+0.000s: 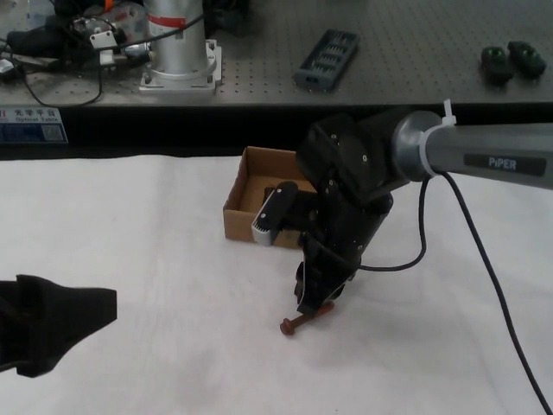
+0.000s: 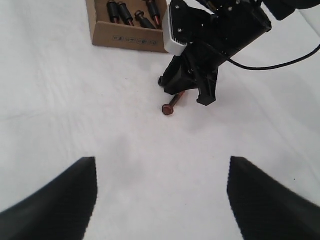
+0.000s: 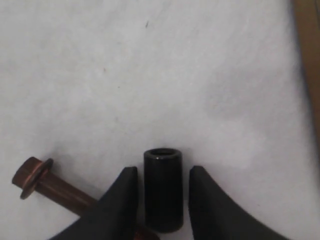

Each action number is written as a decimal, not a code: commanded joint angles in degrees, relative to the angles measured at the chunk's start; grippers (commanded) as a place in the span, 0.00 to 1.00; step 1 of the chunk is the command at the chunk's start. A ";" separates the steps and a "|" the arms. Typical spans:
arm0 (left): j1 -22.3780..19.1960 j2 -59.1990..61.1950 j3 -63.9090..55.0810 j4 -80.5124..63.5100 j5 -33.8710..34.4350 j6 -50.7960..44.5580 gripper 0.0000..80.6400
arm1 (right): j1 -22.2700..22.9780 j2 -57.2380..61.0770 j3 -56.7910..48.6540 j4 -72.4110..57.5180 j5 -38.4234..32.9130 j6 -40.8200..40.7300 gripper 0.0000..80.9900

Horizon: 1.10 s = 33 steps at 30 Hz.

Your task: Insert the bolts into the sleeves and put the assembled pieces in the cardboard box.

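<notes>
In the high view, one cardboard box (image 1: 235,201) of plain brown board sits open on a white cloth (image 1: 155,233). Just in front of it the right gripper (image 1: 313,304) points down over one rusty-brown bolt (image 1: 304,324) lying on the cloth, and the left gripper (image 1: 60,322) sits well apart at the near edge. In the left wrist view, the left gripper's two dark fingers (image 2: 62,202) are spread wide with nothing between them. About four dark pieces with reddish ends lie in the box. In the right wrist view, the right gripper's two fingers (image 3: 122,200) are on either side of one smooth black cylindrical sleeve (image 3: 163,192), hollow at its end, and do not yet hold it. The flanged bolt lies just beside it.
</notes>
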 commanded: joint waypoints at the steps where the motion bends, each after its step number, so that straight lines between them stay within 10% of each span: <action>1: 0.12 0.21 -0.03 -1.21 -0.44 0.84 0.65 | -0.24 0.48 -0.51 0.51 -0.81 0.10 0.17; 4: 0.12 0.21 -0.03 -1.35 -0.44 0.84 0.65 | -0.24 0.48 -0.57 0.61 -0.36 0.10 0.01; 33: 0.12 0.21 -0.13 -1.74 4.34 5.44 0.59 | -0.07 -35.32 16.67 8.68 1.34 6.78 0.02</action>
